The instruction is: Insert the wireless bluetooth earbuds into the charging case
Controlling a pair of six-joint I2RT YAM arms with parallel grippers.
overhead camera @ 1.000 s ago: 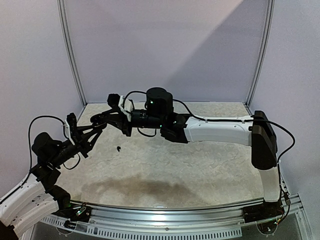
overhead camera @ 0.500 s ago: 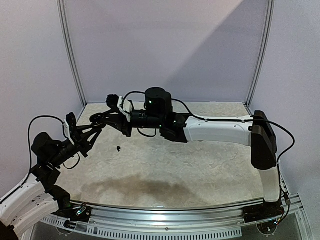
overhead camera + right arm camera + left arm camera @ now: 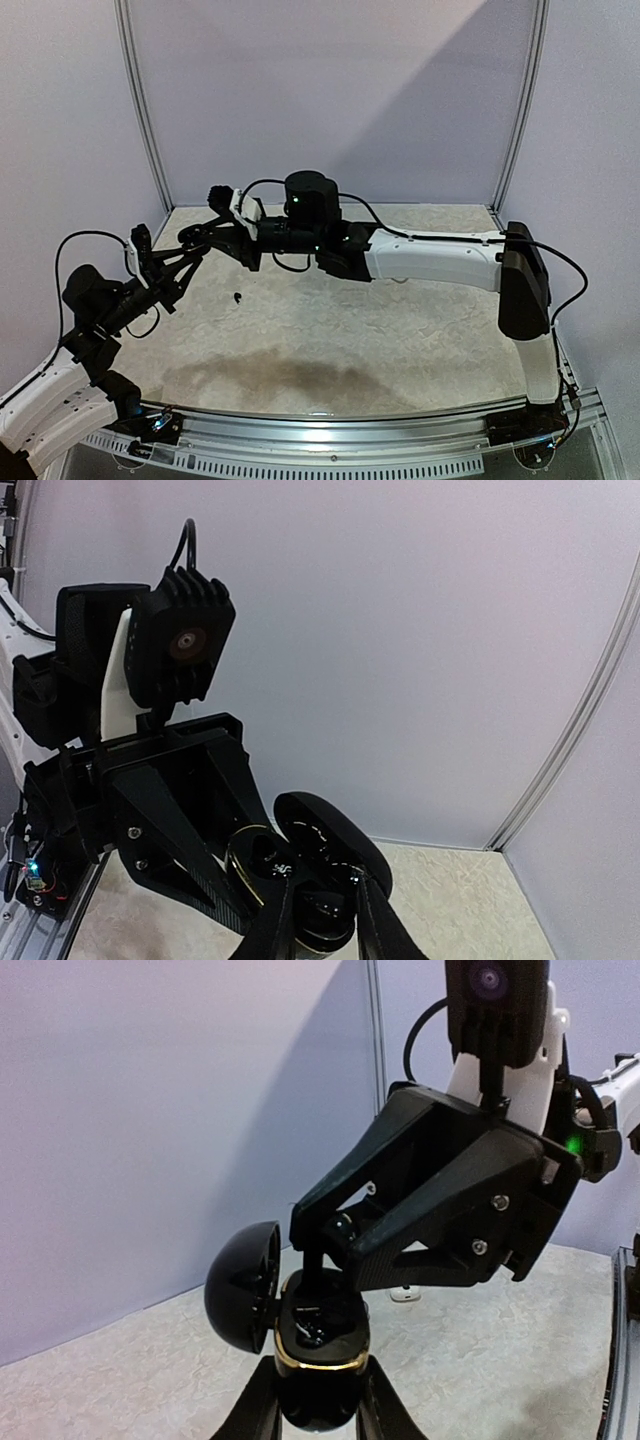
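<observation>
At the bottom centre of the left wrist view, the left gripper (image 3: 320,1385) is clenched on a glossy black, gold-rimmed charging case (image 3: 318,1332). It holds the case upright and aloft with its domed lid (image 3: 243,1285) open leftward, presumably to present the wells. Just behind, the right gripper (image 3: 318,1258) dips its tips into the opening; whether it pinches anything I cannot tell. Farther off, left of centre in the top view, a tiny black earbud (image 3: 238,296) lies on the pale mottled table (image 3: 400,330).
</observation>
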